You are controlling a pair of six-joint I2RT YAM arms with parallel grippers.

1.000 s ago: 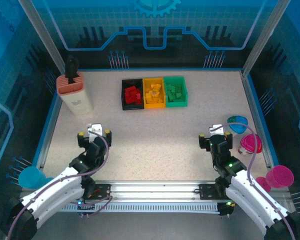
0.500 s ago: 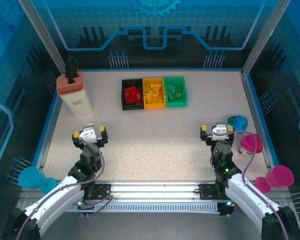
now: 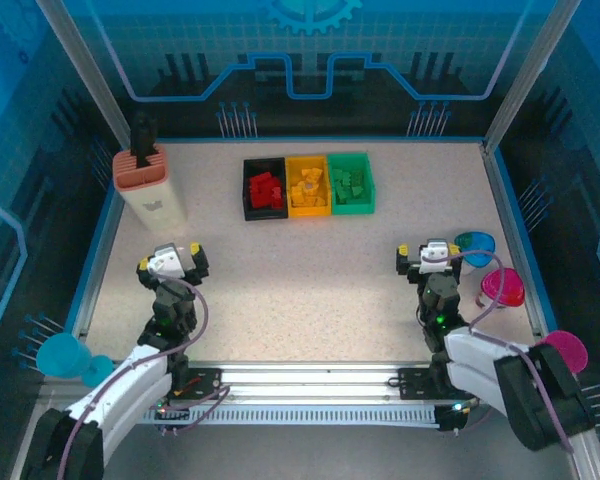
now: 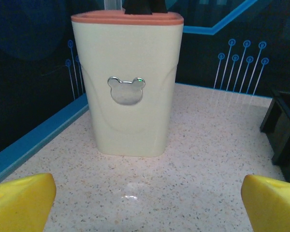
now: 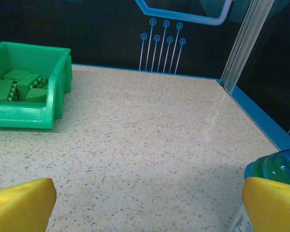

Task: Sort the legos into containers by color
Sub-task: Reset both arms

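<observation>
Three containers stand side by side at the back middle of the table: a black bin (image 3: 264, 188) holding red legos (image 3: 267, 190), a yellow-orange bin (image 3: 308, 185) holding yellow-orange legos (image 3: 309, 188), and a green bin (image 3: 351, 182) holding green legos (image 3: 352, 183). The green bin (image 5: 29, 92) and its green bricks (image 5: 19, 84) also lie at the far left of the right wrist view. My left gripper (image 3: 172, 262) is open at the near left, nothing between its yellow fingertips (image 4: 21, 200). My right gripper (image 3: 435, 255) is open at the near right, its yellow fingertips (image 5: 20, 205) wide apart over bare table.
A tall salmon-and-cream holder (image 3: 150, 185) with a black tool stands at the back left, straight ahead of the left gripper (image 4: 128, 82). A blue cup (image 3: 475, 245) and a pink cup (image 3: 503, 288) lie beside the right gripper. More cups (image 3: 62, 355) sit off the table's corners.
Both grippers have shifted slightly away from their bases and tipped to look forward. The bins and their bricks have not moved.
</observation>
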